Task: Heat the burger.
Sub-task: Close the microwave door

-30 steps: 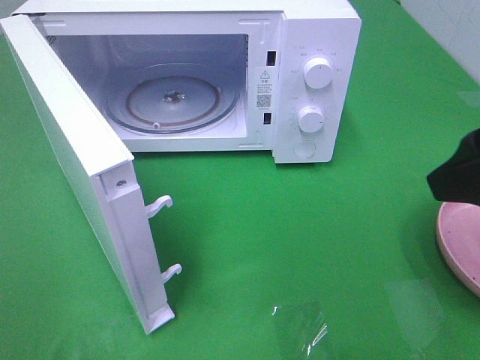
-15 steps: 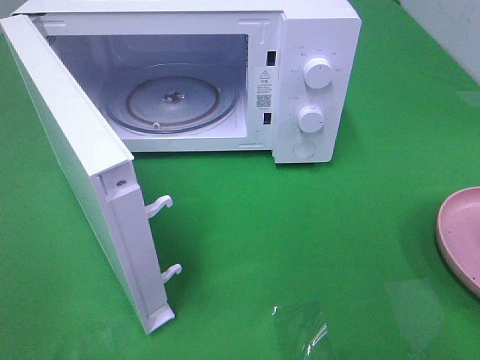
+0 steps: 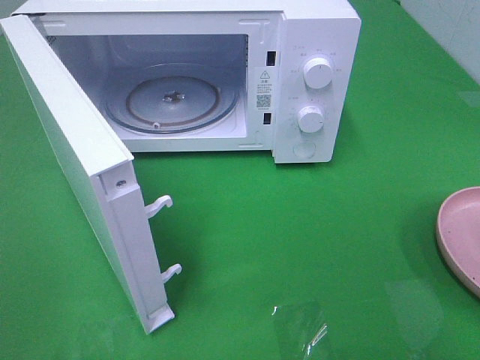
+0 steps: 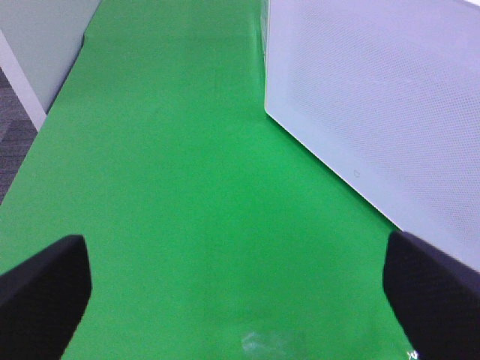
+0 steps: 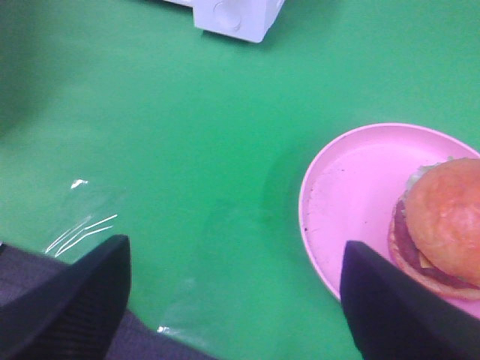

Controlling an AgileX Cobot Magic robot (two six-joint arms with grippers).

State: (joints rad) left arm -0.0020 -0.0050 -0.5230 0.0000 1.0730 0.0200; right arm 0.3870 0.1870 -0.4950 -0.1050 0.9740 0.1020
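Just beyond the released right end effector (image 5: 232,300) (fingers spread), burger (image 5: 442,225) on plate (image 5: 352,202).

Plate (image 3: 459,234) cut by the high view's right edge; burger (image 5: 441,229) cut by the wrist view's edge (bun partly shown). Microwave (image 3: 315,82) dial markings too small to read.

Right arm gone from above pink plate (image 3: 459,236); plate uncovered.
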